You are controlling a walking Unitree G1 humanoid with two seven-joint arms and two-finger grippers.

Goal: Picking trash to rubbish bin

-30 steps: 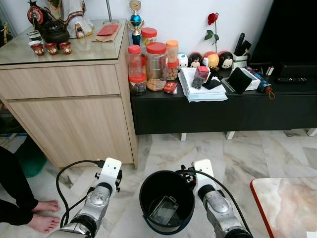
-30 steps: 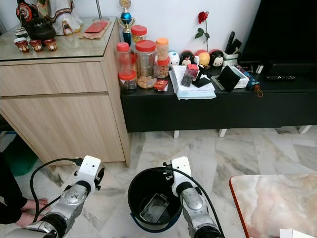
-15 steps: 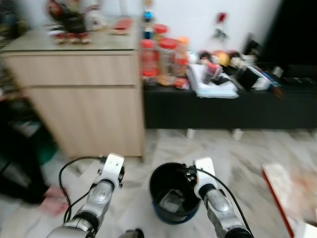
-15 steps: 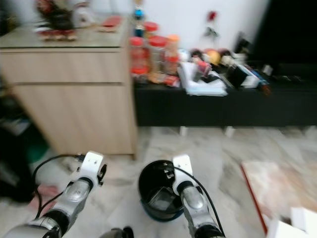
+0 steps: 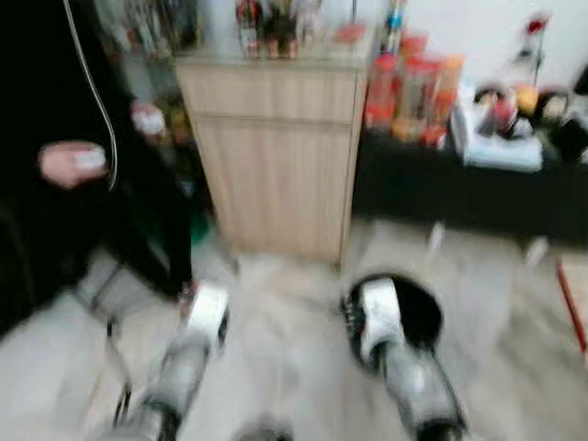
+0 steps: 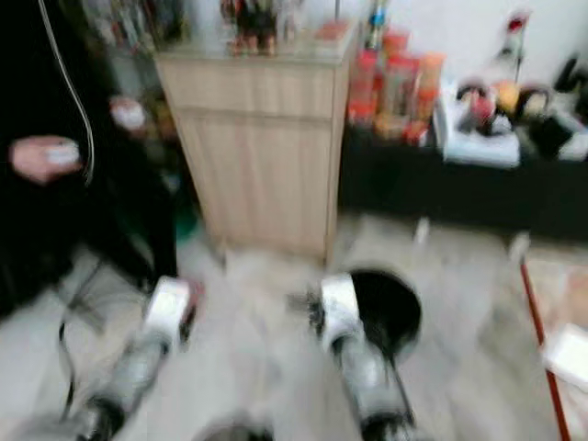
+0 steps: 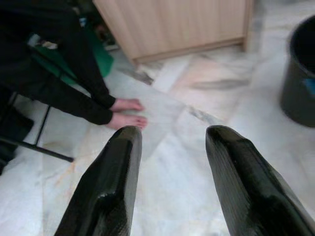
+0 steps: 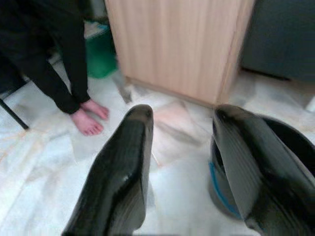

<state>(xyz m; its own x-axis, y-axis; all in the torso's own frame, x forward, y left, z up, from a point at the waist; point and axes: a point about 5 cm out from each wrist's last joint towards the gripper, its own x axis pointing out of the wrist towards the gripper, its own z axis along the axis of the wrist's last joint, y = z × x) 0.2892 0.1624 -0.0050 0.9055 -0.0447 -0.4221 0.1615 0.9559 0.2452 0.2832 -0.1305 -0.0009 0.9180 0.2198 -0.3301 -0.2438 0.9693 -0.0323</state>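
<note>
The head views are blurred. A black rubbish bin point(image 5: 413, 308) stands on the marble floor just beyond my right arm point(image 5: 378, 317); its contents cannot be made out. My left arm point(image 5: 204, 317) is held low to the left of it. In the left wrist view my left gripper point(image 7: 173, 135) is open over bare floor, the bin point(image 7: 301, 73) off to one side. In the right wrist view my right gripper point(image 8: 183, 115) is also open and holds nothing, with the bin's rim point(image 8: 280, 162) beside one finger.
A person in black sits at the left, a hand point(image 5: 72, 161) holding something white, bare feet point(image 7: 127, 113) on the floor. A wooden cabinet point(image 5: 276, 138) stands ahead, a cluttered black bench point(image 5: 459, 184) to its right. A red-edged table point(image 5: 577, 294) is at the far right.
The whole picture has swung right and blurred, so the camera has turned. The seated person has come into view at the left. Both arms keep their pose and the bin stays by the right arm.
</note>
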